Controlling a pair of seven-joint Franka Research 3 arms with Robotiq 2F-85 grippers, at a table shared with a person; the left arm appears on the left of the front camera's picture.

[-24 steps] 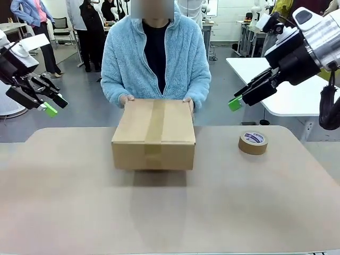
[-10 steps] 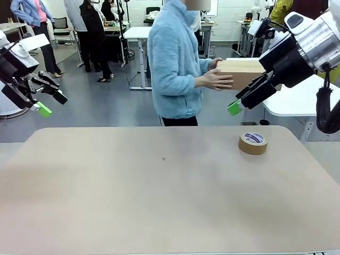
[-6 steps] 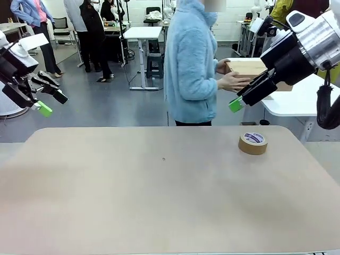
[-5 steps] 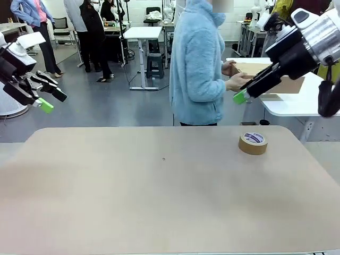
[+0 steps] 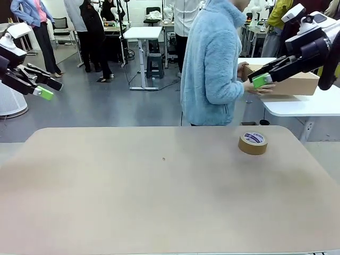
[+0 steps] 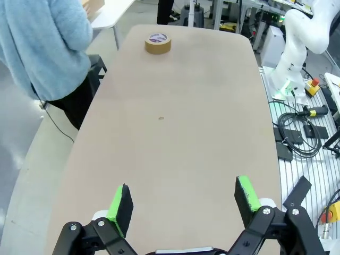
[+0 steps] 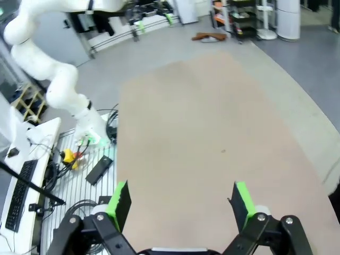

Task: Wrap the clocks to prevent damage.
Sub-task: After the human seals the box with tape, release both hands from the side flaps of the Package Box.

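Front view: tape roll (image 5: 253, 143) sits flat on the beige table (image 5: 159, 202), twd the far right part. Person in a fluffy blue jacket (image 5: 215, 64) stands beyond the table's far edge, just left of the roll, turned sideways, hands on a cardboard box (image 5: 289, 82) resting on a white side table (image 5: 303, 106) behind and right of the roll. Can't tell where the clocks are; no bubble-wrap bundle to point at, box is closed. Left gripper (image 5: 45, 87) hangs in the air well left of the roll, off the table's far left corner, fingers apart, nothing btwn them. Right gripper (image 5: 263, 77) is up above the roll, right by the box and the person's hand; fingers look spread, holding nothing.

Left wrist view: left gripper (image 6: 183, 202) has green pads wide apart over bare tabletop (image 6: 180, 133). Tape roll (image 6: 158, 43) lies far ahead near the table's end; blue jacket (image 6: 45, 48) stands beside the table edge, near the roll.

Right wrist view: right gripper (image 7: 180, 204) w/ pads well apart, empty, above bare table (image 7: 202, 133). The other arm's white base (image 7: 58, 79) stands off the table's corner.
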